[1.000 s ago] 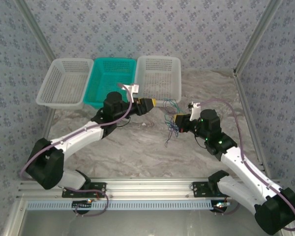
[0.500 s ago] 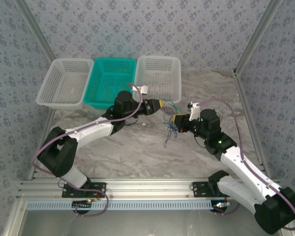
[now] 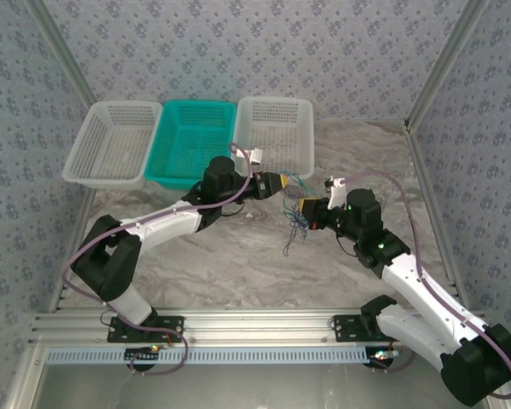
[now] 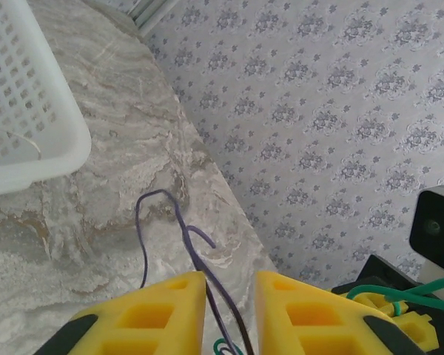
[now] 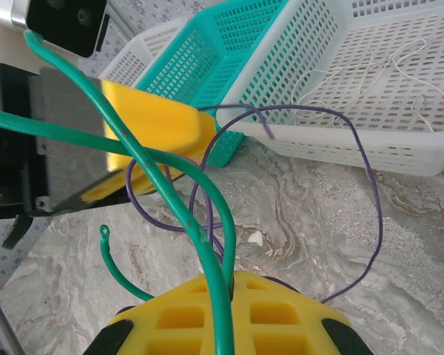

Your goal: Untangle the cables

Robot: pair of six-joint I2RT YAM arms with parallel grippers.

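Cables point(image 3: 293, 223) hang clenched in right gripper point(image 5: 224, 294); left gripper point(image 4: 231, 296), fingers parted, straddles a purple strand point(image 4: 183, 225).

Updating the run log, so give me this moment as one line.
left gripper: open around purple strand | right gripper: shut on cables | untangling: not done

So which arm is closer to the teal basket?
Left. The left end effector is just right of the teal basket's near corner. The right end effector, holding the cables, is farther right.
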